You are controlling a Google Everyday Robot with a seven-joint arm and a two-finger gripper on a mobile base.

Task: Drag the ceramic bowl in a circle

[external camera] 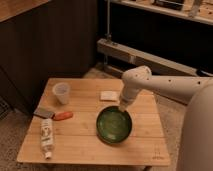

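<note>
The ceramic bowl (114, 125) is round, shallow and glossy dark green, held above the wooden table (80, 145) right of centre near the front. My gripper (121, 108) comes down from the white arm at the right and meets the bowl's far right rim. The small translucent white plastic cup (61, 92) stands upright at the table's back left, well apart from the bowl.
A white packet (108, 95) lies just behind the bowl. An orange object (62, 116) and a dark flat item (43, 112) lie at the left. A white tube (47, 136) lies near the front left edge. A metal shelf frame (150, 57) stands behind.
</note>
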